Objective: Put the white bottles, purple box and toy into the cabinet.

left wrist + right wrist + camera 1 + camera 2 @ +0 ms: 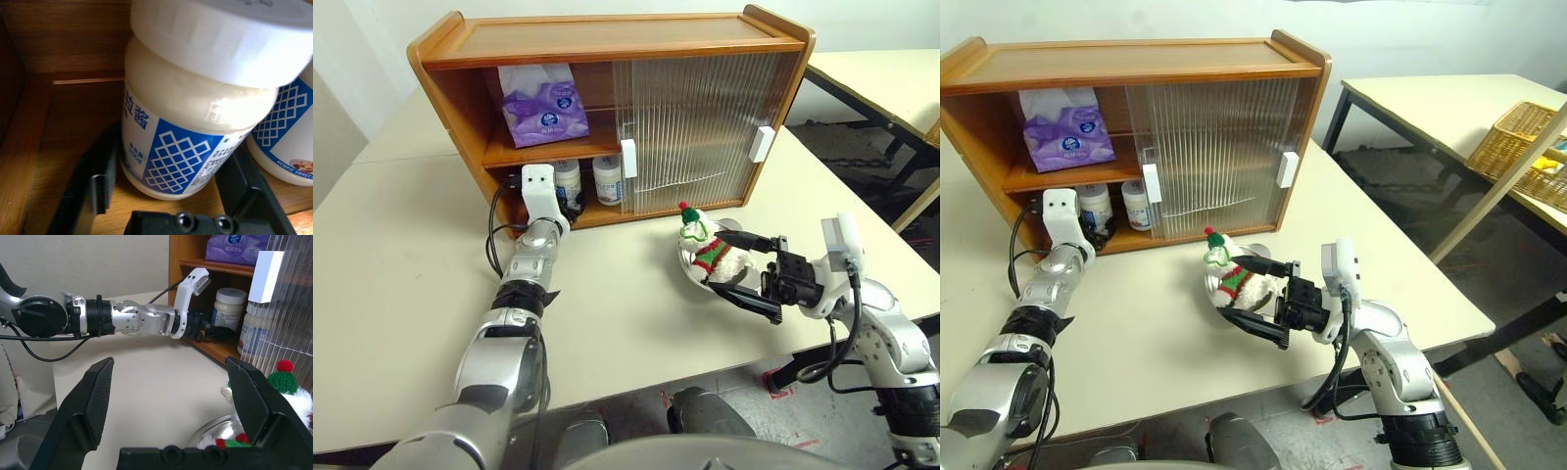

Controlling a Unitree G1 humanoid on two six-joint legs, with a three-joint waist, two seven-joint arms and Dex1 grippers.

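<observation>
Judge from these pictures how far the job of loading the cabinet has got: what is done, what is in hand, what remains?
Done: the purple box lies on the cabinet top shelf, and both white bottles stand on the lower shelf. In hand: the left gripper, fingers open, straddles one bottle inside the cabinet. Left: the toy sits in a steel bowl on the table, beside the open right gripper.
</observation>
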